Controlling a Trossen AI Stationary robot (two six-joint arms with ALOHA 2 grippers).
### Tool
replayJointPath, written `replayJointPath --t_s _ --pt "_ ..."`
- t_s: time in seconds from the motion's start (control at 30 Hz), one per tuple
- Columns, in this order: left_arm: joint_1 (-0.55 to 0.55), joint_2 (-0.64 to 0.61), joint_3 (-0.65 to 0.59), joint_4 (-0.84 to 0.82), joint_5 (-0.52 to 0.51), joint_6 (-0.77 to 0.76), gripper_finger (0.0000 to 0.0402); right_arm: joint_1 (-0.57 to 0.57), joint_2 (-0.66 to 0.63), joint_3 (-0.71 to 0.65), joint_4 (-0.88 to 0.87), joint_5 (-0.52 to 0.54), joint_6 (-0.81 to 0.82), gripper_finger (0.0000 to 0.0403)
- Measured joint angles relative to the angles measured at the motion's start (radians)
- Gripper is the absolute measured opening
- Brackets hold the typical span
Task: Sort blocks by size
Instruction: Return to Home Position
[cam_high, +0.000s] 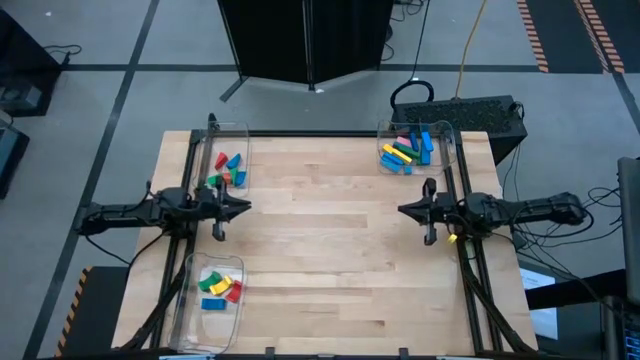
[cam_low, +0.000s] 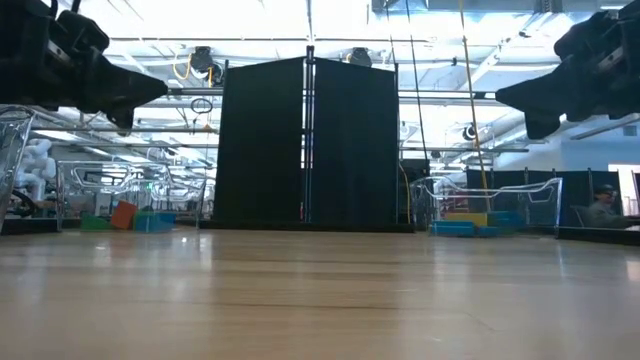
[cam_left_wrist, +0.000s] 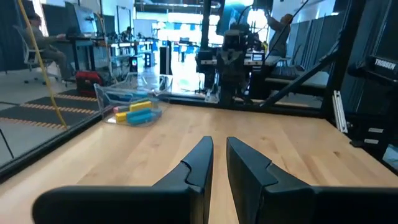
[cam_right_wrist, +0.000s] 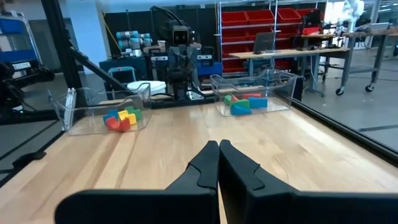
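All the blocks lie in three clear bins and none on the bare tabletop. Stubby blue, red and green blocks (cam_high: 230, 168) rest in the far left bin. Mid-length blocks (cam_high: 220, 287) rest in the near left bin. Long yellow, blue, green and pink bars (cam_high: 408, 150) rest in the far right bin. My left gripper (cam_high: 245, 207) hangs above the table's left side, its fingers (cam_left_wrist: 205, 158) a narrow slit apart and empty. My right gripper (cam_high: 402, 210) hangs above the right side, shut and empty (cam_right_wrist: 219, 152).
The clear bins stand at the table's far left (cam_high: 243, 140), near left (cam_high: 190, 300) and far right (cam_high: 445, 135). The wooden tabletop (cam_high: 330, 260) between the grippers is bare. A black panel (cam_low: 308, 140) stands behind the far edge. People sit in the room beyond.
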Motion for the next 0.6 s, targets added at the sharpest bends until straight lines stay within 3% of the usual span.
replayJointPath --t_s 0.27,0.6 --pt "0.001 -0.005 0.000 -0.007 0.022 0.021 0.0049 0.000 -0.134 0.001 -0.091 -0.016 0.001 0.0000" --pt "0.000 -0.005 -0.001 -0.009 0.034 0.017 0.0049 0.000 -0.136 0.003 -0.101 -0.051 -0.024 0.0000"
